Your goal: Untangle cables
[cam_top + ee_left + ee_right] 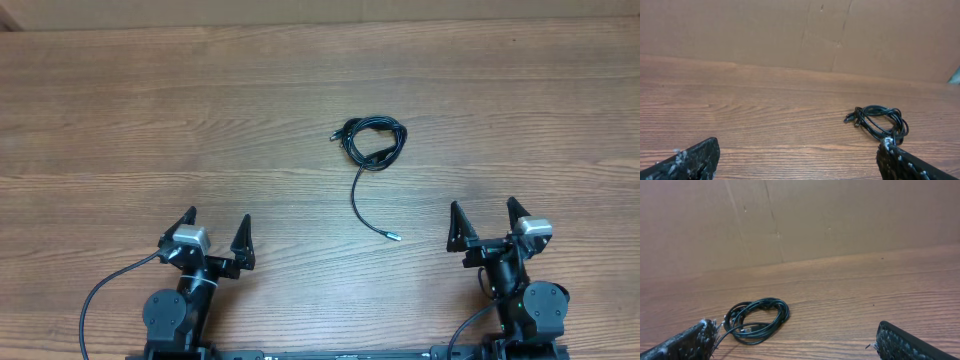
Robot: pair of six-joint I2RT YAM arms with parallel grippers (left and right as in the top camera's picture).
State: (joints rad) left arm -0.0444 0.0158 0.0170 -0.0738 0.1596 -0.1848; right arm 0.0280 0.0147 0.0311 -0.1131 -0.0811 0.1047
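The cables (pixel 374 141) lie coiled on the tabletop (pixel 150 120). The left claw (pixel 217 225) and right claw (pixel 484 214) both gape wide, holding nothing.

Two matte black robot arms, the left arm (pixel 178 305) and the right arm (pixel 535 305), are each built from rounded, drum-shaped joint housings. Each ends in a pincer, the left pincer (pixel 218 216) and the right pincer (pixel 484 204), with two black, pointed, fin-shaped fingers. A small silver-grey block (pixel 187 238) sits behind the left fingers, and a second block (pixel 534 227) behind the right. A thick black wire (pixel 95 295) curves out from the left arm, and a shorter wire (pixel 466 327) from the right. In the wrist views the fingers (pixel 690 160) look rough-edged and flecked with whitish specks.
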